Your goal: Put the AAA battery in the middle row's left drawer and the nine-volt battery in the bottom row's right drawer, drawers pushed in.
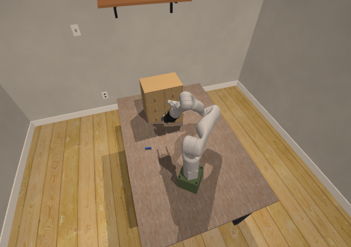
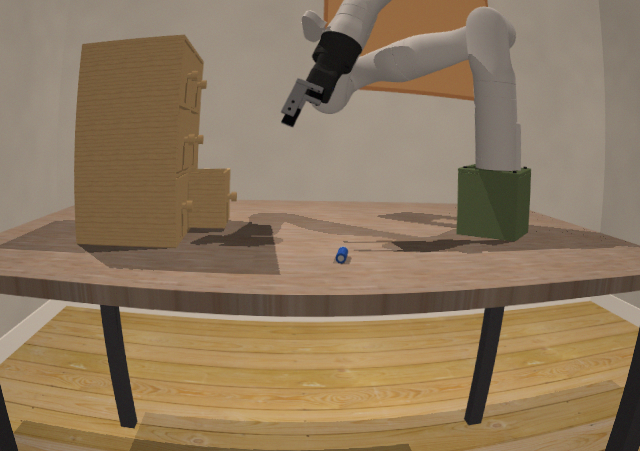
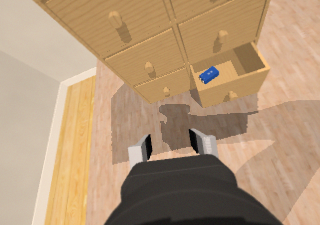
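Left on the bench [image 2: 465, 281], a wood-grain slab on dark legs, stands the small chest [image 2: 129, 141]: boxy, light ribbed wood, three rows of two drawers with round peg knobs. Its bottom-row right drawer [image 3: 230, 80] is pulled partway out, an open square tray. Inside lies the nine-volt battery [image 3: 209, 74], a small blue rectangular block flat on the tray floor. The other five drawers look pushed in, though the exterior view is side-on, so hard to be sure.

Right of the chest, in the air and well above the bench, hangs the gripper [image 2: 293, 109], black wrist, grey flat fingers spread wide with nothing between them, tilted toward the chest front.

Below and further right, the AAA battery [image 2: 341, 255], a short blue cylinder, lies on its side on the bench, well apart from the chest.

Far right, the smooth white arm rises from a green blocky base [image 2: 516, 219].
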